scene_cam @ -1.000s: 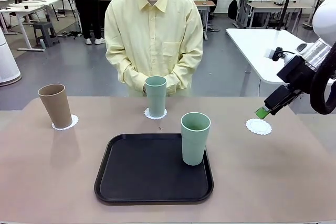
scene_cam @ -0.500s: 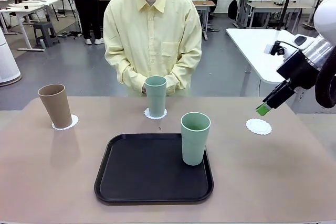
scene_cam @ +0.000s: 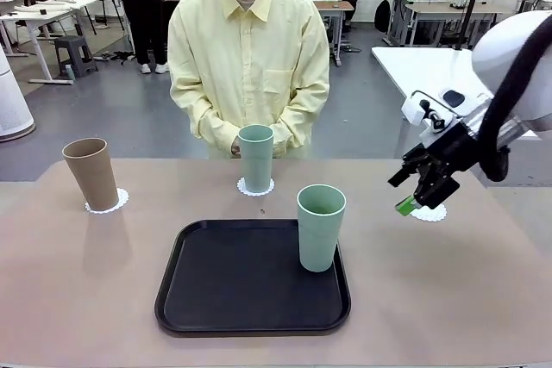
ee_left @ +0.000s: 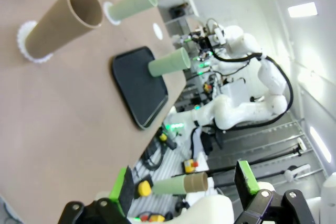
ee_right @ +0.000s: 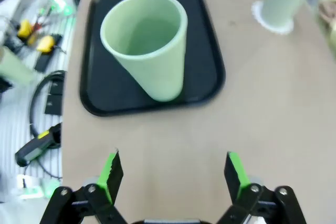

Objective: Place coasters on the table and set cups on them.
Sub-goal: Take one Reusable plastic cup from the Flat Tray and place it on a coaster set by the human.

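Observation:
A brown cup (scene_cam: 90,172) stands on a coaster (scene_cam: 108,203) at the far left of the table (scene_cam: 448,299). At the far middle, a mint cup (scene_cam: 255,157) sits on a second coaster (scene_cam: 255,187). Another mint cup (scene_cam: 320,227) stands upright on the right part of the black tray (scene_cam: 224,290). My right gripper (scene_cam: 402,192) hangs open to its right, partly covering a bare coaster (scene_cam: 430,213). In the right wrist view the open gripper (ee_right: 173,171) faces that cup (ee_right: 149,43) across bare table. My left gripper (ee_left: 185,184) is open and holds nothing, far from the brown cup (ee_left: 63,22).
A person in a yellow shirt stands at the far edge with hands (scene_cam: 237,146) clasped just behind the middle cup. The tray's left half is bare. Open tabletop lies in front of and to both sides of the tray. A glossy white table (scene_cam: 423,75) stands behind my right arm.
My right gripper has swung left and down, turning toward the mint cup on the tray, and now covers part of the bare coaster. Cups and coasters have not moved.

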You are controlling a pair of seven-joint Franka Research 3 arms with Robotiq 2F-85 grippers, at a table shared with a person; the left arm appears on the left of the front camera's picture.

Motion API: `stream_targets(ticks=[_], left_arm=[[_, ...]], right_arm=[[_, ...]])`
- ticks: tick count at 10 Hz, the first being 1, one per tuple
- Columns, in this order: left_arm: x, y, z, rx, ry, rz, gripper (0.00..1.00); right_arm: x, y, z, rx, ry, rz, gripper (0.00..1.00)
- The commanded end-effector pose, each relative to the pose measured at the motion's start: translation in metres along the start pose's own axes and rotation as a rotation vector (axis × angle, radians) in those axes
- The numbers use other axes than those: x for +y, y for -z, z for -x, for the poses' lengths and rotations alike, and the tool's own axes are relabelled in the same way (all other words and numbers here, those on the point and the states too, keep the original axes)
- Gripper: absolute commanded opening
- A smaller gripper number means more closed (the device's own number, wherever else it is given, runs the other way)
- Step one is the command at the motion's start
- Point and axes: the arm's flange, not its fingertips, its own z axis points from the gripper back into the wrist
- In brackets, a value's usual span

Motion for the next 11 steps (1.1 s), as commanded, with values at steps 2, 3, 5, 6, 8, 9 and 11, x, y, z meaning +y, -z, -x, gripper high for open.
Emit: stream_targets(ticks=[2,3,5,6,8,9,11], left_arm=[[-0.001,-0.001,0.001,-0.003,-0.006,-0.006,1.0],[-0.001,-0.001,0.001,-0.003,-0.006,-0.006,1.0],[-0.001,-0.001,0.001,-0.003,-0.006,-0.006,1.0],[-0.001,-0.001,0.001,-0.003,-0.006,-0.006,1.0],[-0.001,-0.001,0.001,-0.003,-0.006,-0.006,1.0],[-0.001,-0.001,0.001,-0.003,-0.006,-0.006,1.0],[-0.001,-0.001,0.001,-0.003,-0.006,-0.006,1.0]], right_arm=[[-0.021,0.003,0.007,-0.067,-0.063,-0.091,1.0],[-0.023,0.003,0.008,-0.092,0.018,-0.094,1.0],[-0.01,0.007,0.002,-0.039,-0.057,-0.067,1.0],[-0.01,0.007,0.002,-0.039,-0.057,-0.067,1.0],[-0.011,0.008,0.005,-0.161,-0.158,-0.058,1.0],[-0.007,0.018,0.011,-0.223,-0.225,-0.042,1.0],[0.001,0.029,0.029,-0.299,-0.222,-0.055,1.0]])
